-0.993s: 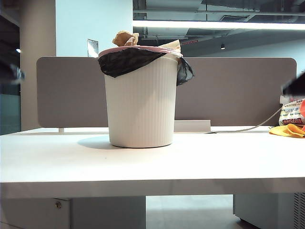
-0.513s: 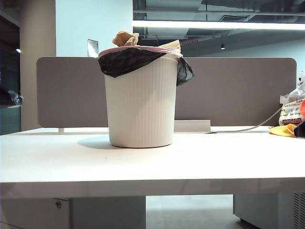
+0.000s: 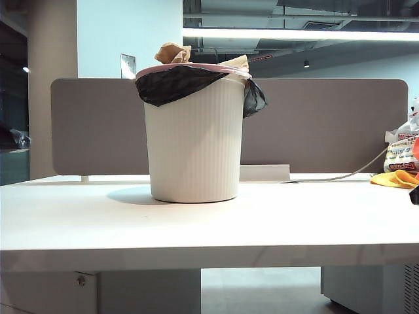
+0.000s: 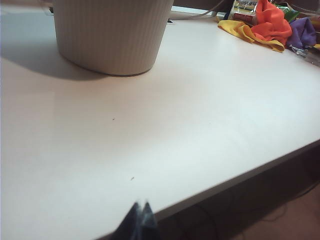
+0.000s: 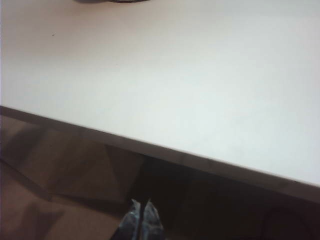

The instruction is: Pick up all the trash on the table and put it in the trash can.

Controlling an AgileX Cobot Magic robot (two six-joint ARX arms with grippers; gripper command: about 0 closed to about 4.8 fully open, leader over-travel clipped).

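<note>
step: task judged all but done, retreat to be finished clear of the trash can (image 3: 194,134) | left pincer (image 4: 139,220): tips pressed together, nothing held, off the desk (image 3: 209,222) edge left of the can | trash (image 3: 172,53): seen poking over the can's rim | right pincer (image 5: 140,219): tips together, nothing held, out in front of the desk edge, right of the can | room: grey partition (image 3: 327,124) behind the can

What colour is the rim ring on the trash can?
Pink, above the black liner on the trash can; clearest in the exterior view.
</note>
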